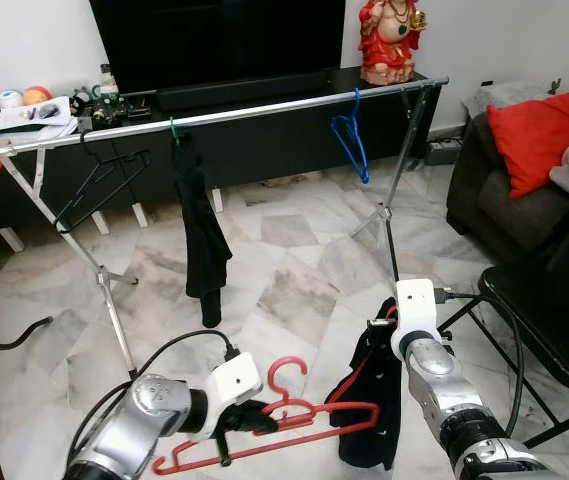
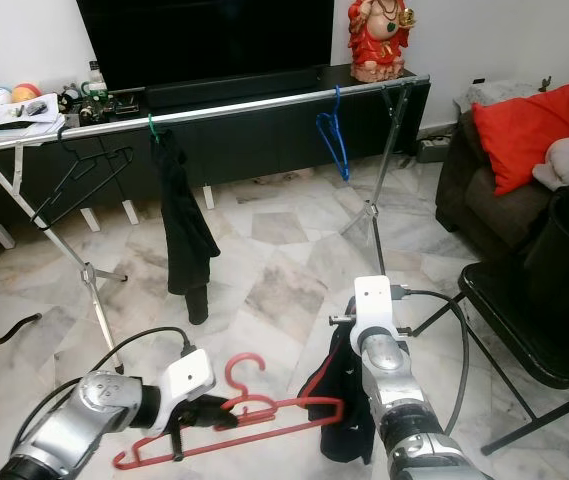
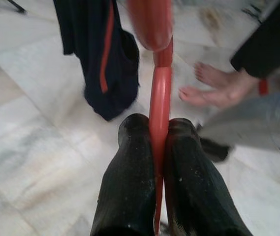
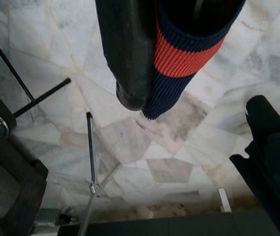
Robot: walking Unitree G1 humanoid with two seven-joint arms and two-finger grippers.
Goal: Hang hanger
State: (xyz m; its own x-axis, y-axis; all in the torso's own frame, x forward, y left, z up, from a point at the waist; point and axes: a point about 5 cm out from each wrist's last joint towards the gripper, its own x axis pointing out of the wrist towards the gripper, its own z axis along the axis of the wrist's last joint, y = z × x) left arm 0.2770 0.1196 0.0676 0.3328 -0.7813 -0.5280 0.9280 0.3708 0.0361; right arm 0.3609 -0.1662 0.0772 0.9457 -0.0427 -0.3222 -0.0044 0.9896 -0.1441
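I see the red hanger [image 1: 264,430] low in front of me, above the marble floor [image 1: 284,270] and well short of the rail [image 1: 214,112]. Its long axis runs almost level from my left to my right, and the hook [image 1: 286,378] points up and away from me, toward the rail. The left gripper [image 1: 232,425] holds it near the neck, just under the hook; in the left wrist view the two black fingers [image 3: 127,187] are pressed together with the thin red bar [image 3: 159,123] between them. The right end of the hanger is in front of a dark garment with red trim [image 1: 369,400], which hangs down from the right gripper [image 1: 379,335]. In the right wrist view one black finger [image 4: 130,49] lies against a ribbed navy and red cuff [image 4: 179,59], but the second finger is hidden by the cloth, so I cannot tell whether these jaws are closed.

On the rail hang a black hanger [image 1: 104,185] near its left end, a black garment [image 1: 199,230] on a green hook, and a blue hanger [image 1: 352,135] toward its right end. A person's bare feet [image 3: 218,88] stand on the floor.
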